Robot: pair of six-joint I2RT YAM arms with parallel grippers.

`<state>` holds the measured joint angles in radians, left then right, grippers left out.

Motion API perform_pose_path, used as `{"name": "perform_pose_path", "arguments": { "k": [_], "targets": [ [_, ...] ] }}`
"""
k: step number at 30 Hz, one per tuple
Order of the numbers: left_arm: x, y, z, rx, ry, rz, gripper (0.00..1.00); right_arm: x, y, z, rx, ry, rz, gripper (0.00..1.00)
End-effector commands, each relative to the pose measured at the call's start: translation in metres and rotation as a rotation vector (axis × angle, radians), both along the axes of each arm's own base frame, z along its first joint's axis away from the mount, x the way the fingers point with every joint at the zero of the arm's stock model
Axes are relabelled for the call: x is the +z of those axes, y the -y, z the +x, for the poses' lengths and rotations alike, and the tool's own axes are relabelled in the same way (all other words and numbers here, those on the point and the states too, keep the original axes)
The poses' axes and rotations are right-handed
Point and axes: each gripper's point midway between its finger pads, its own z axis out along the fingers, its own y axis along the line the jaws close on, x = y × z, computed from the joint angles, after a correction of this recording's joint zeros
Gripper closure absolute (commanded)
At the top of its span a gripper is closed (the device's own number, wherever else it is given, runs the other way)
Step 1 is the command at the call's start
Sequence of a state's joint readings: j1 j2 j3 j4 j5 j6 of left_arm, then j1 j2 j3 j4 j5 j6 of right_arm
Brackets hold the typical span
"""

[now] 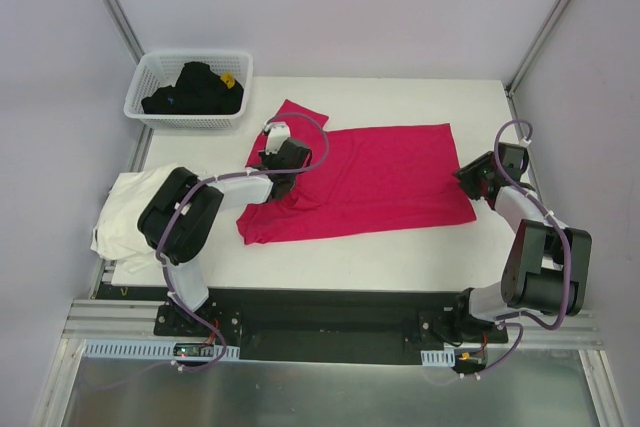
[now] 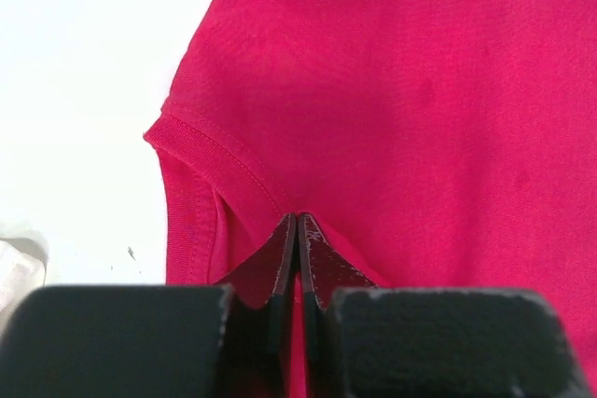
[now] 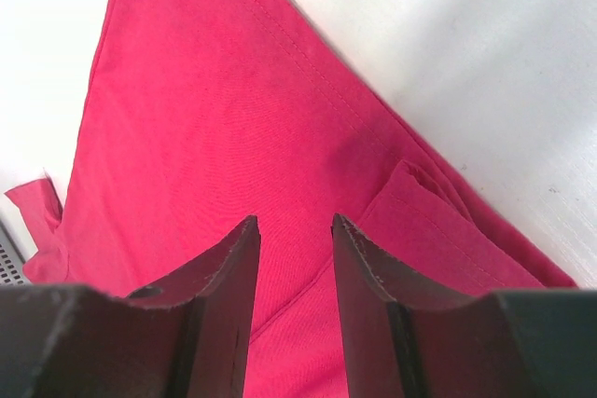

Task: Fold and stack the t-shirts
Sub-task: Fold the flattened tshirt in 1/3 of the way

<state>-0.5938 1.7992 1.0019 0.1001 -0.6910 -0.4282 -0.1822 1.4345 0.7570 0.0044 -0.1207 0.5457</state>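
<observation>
The magenta-red t-shirt [image 1: 380,177] lies spread flat across the middle of the white table. My left gripper [image 1: 283,159] sits on its left end near the sleeve [image 1: 297,113]. In the left wrist view that gripper [image 2: 298,219] is shut, pinching a ridge of the magenta cloth [image 2: 401,90] just beside the stitched sleeve cuff [image 2: 187,137]. My right gripper [image 1: 470,179] is at the shirt's right edge. Seen from the right wrist, it [image 3: 294,223] stands open over the shirt's hem [image 3: 205,109], with cloth below the gap. The cream-white t-shirt [image 1: 125,212] lies bunched at the table's left edge, partly under my left arm.
A white lattice basket [image 1: 140,107] holding dark clothes stands at the back left corner. Bare table [image 1: 400,242] shows in front of the magenta shirt and behind it. A turned-over flap of hem [image 3: 448,230] lies by the right fingers.
</observation>
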Motion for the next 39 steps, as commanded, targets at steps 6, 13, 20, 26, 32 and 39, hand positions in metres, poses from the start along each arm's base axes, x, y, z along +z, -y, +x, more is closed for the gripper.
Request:
{"name": "perform_pose_path", "arguments": {
  "k": [6, 13, 20, 26, 32, 39],
  "targets": [
    [0.017, 0.000, 0.017, 0.028, 0.058, 0.003, 1.00, 0.003, 0.006, 0.003, -0.006, 0.025, -0.001, 0.60],
    [0.039, 0.003, 0.031, 0.031, 0.106, 0.016, 1.00, 0.001, 0.005, 0.002, -0.004, 0.020, 0.004, 0.60],
    [0.057, 0.005, 0.043, 0.034, 0.143, 0.022, 1.00, 0.002, 0.005, 0.000, -0.002, 0.027, 0.006, 0.61],
    [0.058, 0.005, 0.046, 0.026, 0.142, 0.040, 1.00, 0.008, 0.009, -0.001, -0.012, 0.042, 0.005, 0.61],
    [0.040, 0.004, 0.048, 0.025, 0.111, 0.049, 1.00, 0.011, 0.009, -0.002, -0.009, 0.054, 0.007, 0.61],
    [0.039, 0.009, 0.057, 0.011, 0.108, 0.029, 0.80, 0.017, -0.025, 0.012, 0.113, 0.077, 0.017, 0.60]
  ]
}}
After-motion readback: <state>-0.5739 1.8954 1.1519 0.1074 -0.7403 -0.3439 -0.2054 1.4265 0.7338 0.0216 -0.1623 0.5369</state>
